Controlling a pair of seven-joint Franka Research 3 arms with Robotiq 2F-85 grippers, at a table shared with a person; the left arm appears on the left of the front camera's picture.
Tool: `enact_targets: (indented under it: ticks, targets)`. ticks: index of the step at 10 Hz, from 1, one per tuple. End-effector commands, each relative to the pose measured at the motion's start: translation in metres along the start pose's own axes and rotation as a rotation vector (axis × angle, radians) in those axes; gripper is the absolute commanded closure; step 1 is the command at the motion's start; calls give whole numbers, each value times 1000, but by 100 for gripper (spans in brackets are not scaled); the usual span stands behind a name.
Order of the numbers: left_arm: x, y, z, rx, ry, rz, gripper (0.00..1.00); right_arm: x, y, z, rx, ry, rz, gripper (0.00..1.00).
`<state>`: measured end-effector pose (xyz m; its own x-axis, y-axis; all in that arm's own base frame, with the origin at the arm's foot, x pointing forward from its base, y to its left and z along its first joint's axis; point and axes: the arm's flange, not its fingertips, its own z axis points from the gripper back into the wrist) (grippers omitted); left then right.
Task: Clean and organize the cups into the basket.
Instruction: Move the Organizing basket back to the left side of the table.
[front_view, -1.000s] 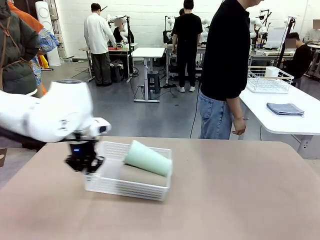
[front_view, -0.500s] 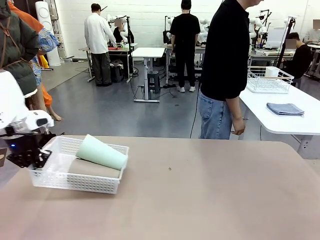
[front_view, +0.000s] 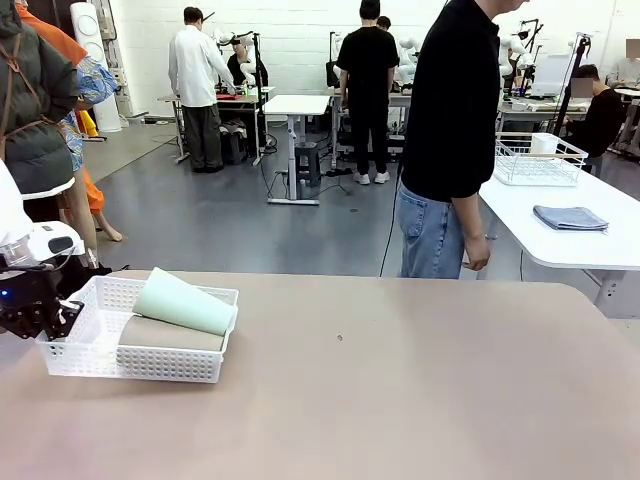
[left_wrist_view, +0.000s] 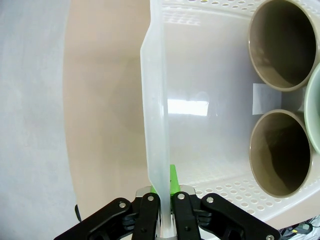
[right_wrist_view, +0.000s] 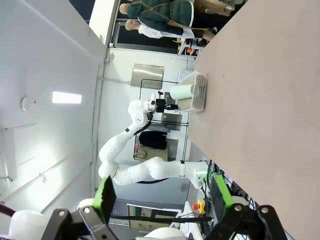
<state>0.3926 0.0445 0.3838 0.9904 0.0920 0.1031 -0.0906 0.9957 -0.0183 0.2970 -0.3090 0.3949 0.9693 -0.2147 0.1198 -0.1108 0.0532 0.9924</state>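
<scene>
Your left gripper (front_view: 40, 318), frame left: clenched on the basket (front_view: 150, 362) rim, three cups (front_view: 185, 303) inside. Right gripper (right_wrist_view: 162, 200): released, empty.

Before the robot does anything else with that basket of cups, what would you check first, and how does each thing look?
1. Left gripper shut on the basket wall: ok.
2. Both tan cups lying inside the basket: ok.
3. Mint green cup lying on top of them, inside the rim: ok.
4. Basket resting flat on the table: ok.
5. Right gripper open, holding nothing: ok.
6. Cups clean inside: tan ones look ok, mint green one cannot tell.
</scene>
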Motion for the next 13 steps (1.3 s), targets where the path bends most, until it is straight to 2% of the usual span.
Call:
enact_targets:
  ticks: [1,6,10,13]
  targets:
    - [0,-4,4,-1,-9,-9,96,-1,0,1,1,-2,-2,0]
    - [0,-4,0,3,0,-9,95,-1,0,1,1,-2,-2,0]
    - [2,4,-14,76,-77,-83,95,-1,0,1,1,-2,-2,0]
    - [13,7,-25,38,-29,-54,95,-1,0,1,1,-2,-2,0]
